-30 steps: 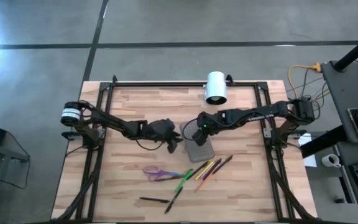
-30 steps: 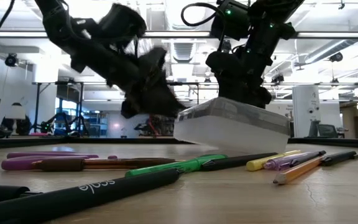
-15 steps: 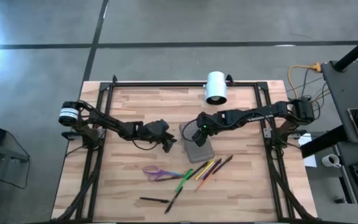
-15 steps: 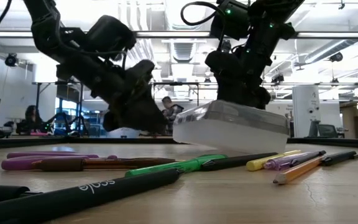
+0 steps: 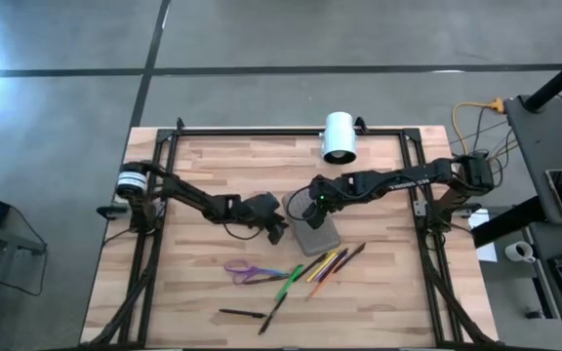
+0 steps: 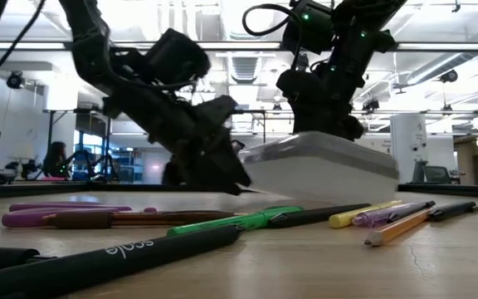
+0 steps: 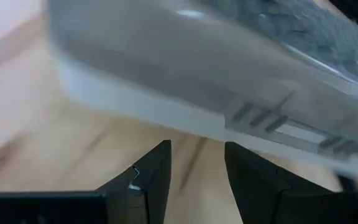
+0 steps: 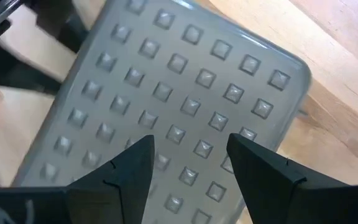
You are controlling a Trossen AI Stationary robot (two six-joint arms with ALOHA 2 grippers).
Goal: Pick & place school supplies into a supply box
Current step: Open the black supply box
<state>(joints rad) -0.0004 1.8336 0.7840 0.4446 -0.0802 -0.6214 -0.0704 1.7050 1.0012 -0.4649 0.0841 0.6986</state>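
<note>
My left arm has swung back in toward the supply box (image 5: 314,230), after drawing away from it half a second ago, and the box now sits flatter than it did then. The box lies mid-bench (image 5: 193,175), lid shut, so nothing can go in yet.

My right end effector (image 8: 188,171) stands over the dotted lid with its fingers partly open, holding nothing. My left end effector (image 7: 196,171) is low at the box's long side, fingers apart with only a narrow gap, aimed near the latch but clamped on nothing.

The risk, as I judge it, is that I push instead of pry: if my left fingers catch under the base and not the lid seam, the whole box slides or tips toward the pens and pencils (image 5: 332,261) just beside it and scatters them. My right fingers, only hovering, may not pin it down. The purple scissors (image 5: 247,269) lie farther off and look safe.
</note>
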